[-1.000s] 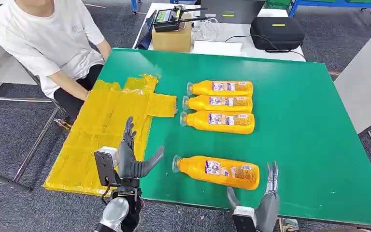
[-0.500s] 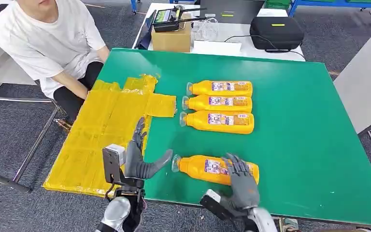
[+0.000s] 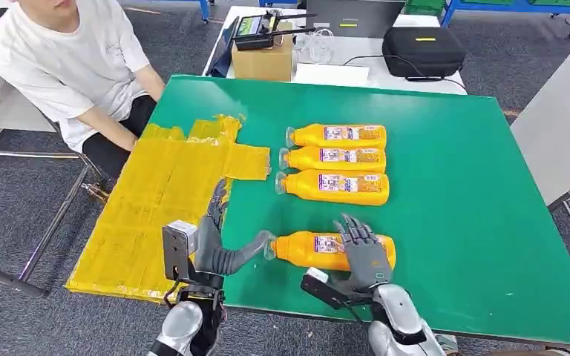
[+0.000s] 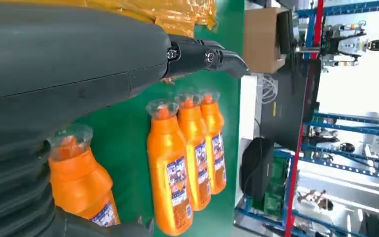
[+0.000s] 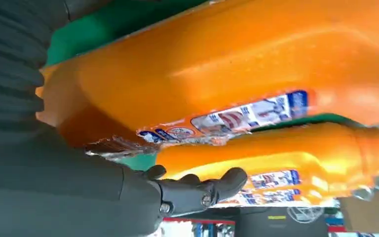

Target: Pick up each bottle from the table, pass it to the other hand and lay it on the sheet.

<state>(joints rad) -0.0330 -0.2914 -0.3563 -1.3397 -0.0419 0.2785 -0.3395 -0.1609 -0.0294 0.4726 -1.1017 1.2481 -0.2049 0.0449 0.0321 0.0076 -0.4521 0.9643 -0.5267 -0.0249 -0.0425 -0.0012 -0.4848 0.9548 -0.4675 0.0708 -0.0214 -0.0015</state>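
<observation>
green table (image 3: 453, 185); right hand (image 3: 362, 252) lies over the nearest orange bottle (image 3: 304, 250), lying apart from three others (image 3: 334, 161), labels unreadable; left hand (image 3: 215, 248) spread, holding nothing, beside yellow sheet (image 3: 163, 193)

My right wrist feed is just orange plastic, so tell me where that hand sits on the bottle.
Observer: The right hand lies over the base end of the nearest bottle, which lies flat on the green table. I cannot tell whether it grips.
Operator: Give me the left hand.
Observer: The left hand is open, with its thumb by that bottle's cap.
Operator: Report the sheet.
Observer: The yellow sheet covers the table's left side, with no bottle on it.
</observation>
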